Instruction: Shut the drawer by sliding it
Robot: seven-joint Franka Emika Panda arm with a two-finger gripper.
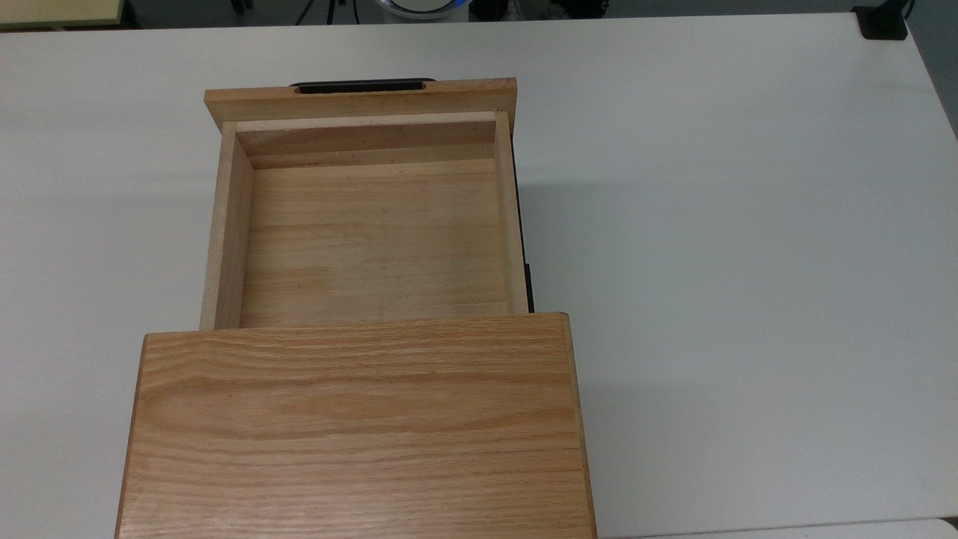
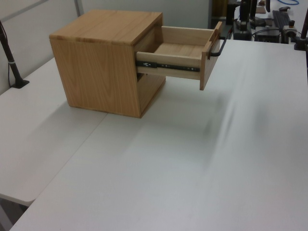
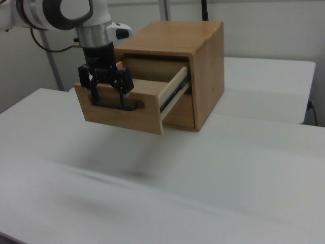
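Black gripper, fingers spread, at the drawer handle.

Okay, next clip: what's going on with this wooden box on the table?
A white robot arm's black end effector sits at the thin black bar handle on the front panel of the light oak drawer. The drawer is pulled well out of the larger oak cabinet on its metal slide rail, and it is empty. The cabinet stands on a white table. Closing has not visibly got far; the drawer is wide open.
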